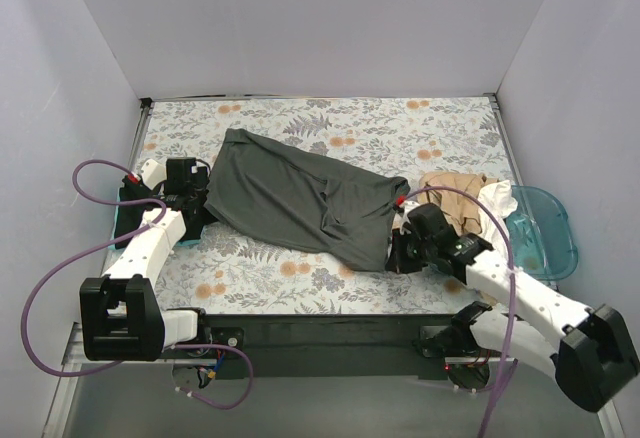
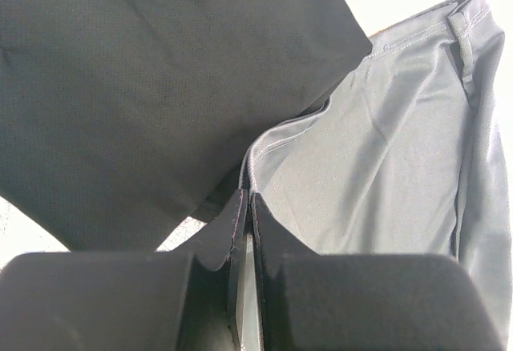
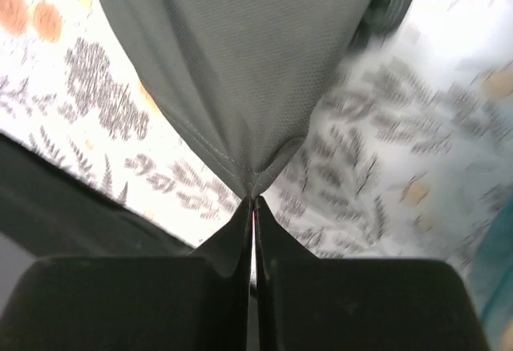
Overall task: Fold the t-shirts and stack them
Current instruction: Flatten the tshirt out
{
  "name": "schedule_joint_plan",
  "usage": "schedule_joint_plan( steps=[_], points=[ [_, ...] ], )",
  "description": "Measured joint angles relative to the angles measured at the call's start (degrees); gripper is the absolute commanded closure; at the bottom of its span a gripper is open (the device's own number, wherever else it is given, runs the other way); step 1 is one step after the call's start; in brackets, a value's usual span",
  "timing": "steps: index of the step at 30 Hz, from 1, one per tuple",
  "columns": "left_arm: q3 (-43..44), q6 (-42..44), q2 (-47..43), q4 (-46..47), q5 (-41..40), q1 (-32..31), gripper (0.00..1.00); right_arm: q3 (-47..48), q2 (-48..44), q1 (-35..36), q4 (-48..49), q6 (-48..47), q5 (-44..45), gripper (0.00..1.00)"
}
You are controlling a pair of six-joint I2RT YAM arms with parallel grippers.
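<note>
Above the table I count at least four t-shirts and two grippers. One dark grey t-shirt (image 1: pixel 300 203) lies stretched slantwise across the floral table covering (image 1: pixel 420 128), smooth in the middle and creased toward its near-right end. One tan t-shirt (image 1: pixel 452 196) and one white t-shirt (image 1: pixel 497 198) sit crumpled together at the right, just beside a translucent teal plastic tub (image 1: pixel 550 233).

The left gripper (image 2: pixel 244 199) sits at the shirt's far-left end. Its jaws are pressed nearly together, with a stitched edge of pale grey cloth running in between them. The right gripper (image 3: pixel 253 203) pinches the near-right corner, jaws closed tight on a puckered point of fabric.

Only the wrist cameras show texture. The right one picks up a fine mesh knit and a seam line. The left one shows a darker meshed fabric (image 2: pixel 144 86) overlapping the grey, part of a folded black t-shirt at the left. The tan and white shirts appear only from above.
</note>
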Motion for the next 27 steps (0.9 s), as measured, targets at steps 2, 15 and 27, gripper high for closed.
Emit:
schedule_joint_plan(
  steps=[2, 15, 27],
  points=[
    [0.0, 0.0, 0.0, 0.0, 0.0, 0.0, 1.0, -3.67, -4.81, 0.42, -0.52, 2.21, -2.14, 0.99],
    [0.0, 0.0, 0.0, 0.0, 0.02, 0.0, 1.0, -5.81, -11.02, 1.6, -1.38, 6.36, -1.9, 0.46],
    [0.0, 0.02, 0.0, 0.02, 0.02, -0.02, 1.0, -4.22, 1.38, 8.02, 3.78, 9.29, 9.92, 0.5]
  ],
)
